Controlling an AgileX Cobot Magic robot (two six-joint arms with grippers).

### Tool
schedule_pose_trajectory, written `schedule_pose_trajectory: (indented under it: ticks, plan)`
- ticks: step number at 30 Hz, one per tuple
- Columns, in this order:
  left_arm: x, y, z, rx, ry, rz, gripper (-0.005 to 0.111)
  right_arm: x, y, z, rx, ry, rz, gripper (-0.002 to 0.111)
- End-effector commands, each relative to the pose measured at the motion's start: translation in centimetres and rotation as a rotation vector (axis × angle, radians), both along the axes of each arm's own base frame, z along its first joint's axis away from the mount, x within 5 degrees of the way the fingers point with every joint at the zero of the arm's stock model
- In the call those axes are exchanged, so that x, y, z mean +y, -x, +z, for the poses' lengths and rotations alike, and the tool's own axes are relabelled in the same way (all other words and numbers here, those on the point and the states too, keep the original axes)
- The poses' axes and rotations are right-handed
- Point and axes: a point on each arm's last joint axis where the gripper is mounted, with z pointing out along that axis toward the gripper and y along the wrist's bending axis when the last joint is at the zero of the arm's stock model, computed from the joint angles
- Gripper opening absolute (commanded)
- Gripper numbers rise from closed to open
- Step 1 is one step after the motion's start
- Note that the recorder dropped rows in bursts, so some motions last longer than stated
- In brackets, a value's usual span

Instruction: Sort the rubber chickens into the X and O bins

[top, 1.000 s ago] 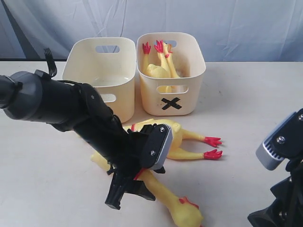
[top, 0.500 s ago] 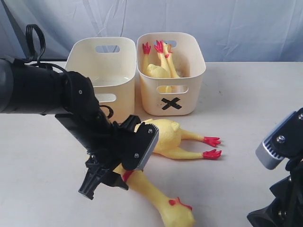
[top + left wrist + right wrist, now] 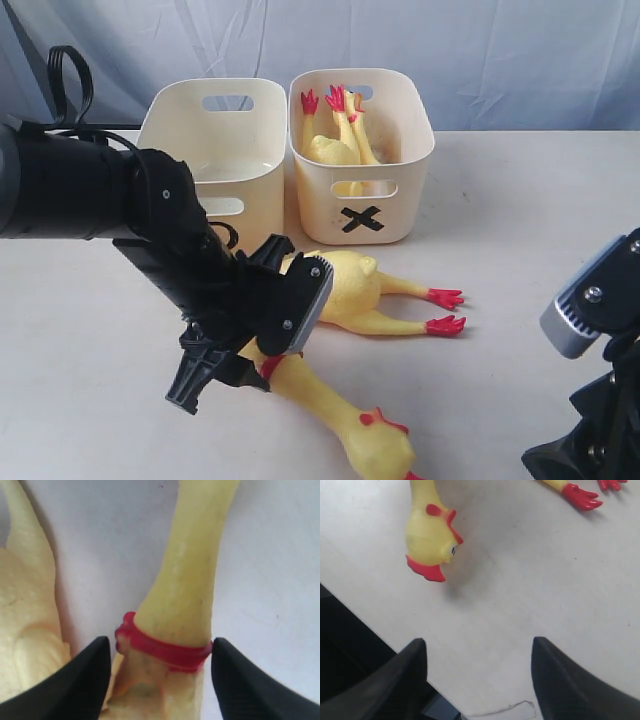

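- The desk (image 3: 520, 230) is pale, with a blue-grey cloth (image 3: 500, 50) hanging behind its far edge.
- The left arm (image 3: 100, 195), black and thick, reaches in from the left, down toward the near middle.
- Two cream bins stand side by side at the far middle. The left bin (image 3: 215, 130) has its front partly behind the arm, and the X bin (image 3: 400, 200) just to its right shows a black X.
- The near large chicken (image 3: 330, 410) stretches its long neck toward the near edge, with its head (image 3: 430, 535) nearest.
- The far large chicken (image 3: 350, 285) lies just in front of the X bin with its red feet pointing right.
- Small chickens (image 3: 335, 140) sit in the X bin with their feet up.
- The left pincer (image 3: 157, 645) straddles the near large chicken's neck at its red band (image 3: 167, 650), jaws wide around it.
- The right pincer (image 3: 477, 645) is spread wide and holds nothing. It hangs over bare desk at the near right, near that chicken's head.
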Motion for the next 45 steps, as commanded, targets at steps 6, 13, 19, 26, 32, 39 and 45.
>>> schedule_pose_trajectory:
  ticks: [6, 13, 19, 26, 32, 39, 45]
  plan:
    - [-0.2, 0.2, -0.5, 0.03, -0.001, 0.016, 0.018, -0.1, 0.0, 0.0, -0.015, -0.006, 0.001, 0.058]
    - [-0.2, 0.4, 0.7, 0.067, 0.046, 0.142, 0.0, -0.1, 0.0, 0.0, -0.015, -0.006, 0.001, 0.058]
    - [0.2, 1.1, 2.9, 0.063, 0.082, 0.164, 0.0, -0.1, 0.0, 0.0, -0.015, -0.006, 0.001, 0.058]
    - [0.6, 1.7, 5.2, 0.089, 0.095, 0.227, 0.0, 0.0, 0.0, 0.1, -0.019, -0.011, 0.001, 0.058]
    - [1.0, 2.2, 6.3, 0.145, 0.047, 0.264, 0.0, 0.0, 0.0, 0.1, -0.019, -0.011, 0.001, 0.058]
    - [1.1, 2.6, 6.5, 0.206, 0.037, 0.286, 0.0, 0.0, 0.0, 0.1, -0.019, -0.011, 0.001, 0.058]
    - [1.1, 3.1, 6.7, 0.287, 0.021, 0.322, 0.0, 0.0, 0.0, 0.1, -0.019, -0.011, 0.001, 0.058]
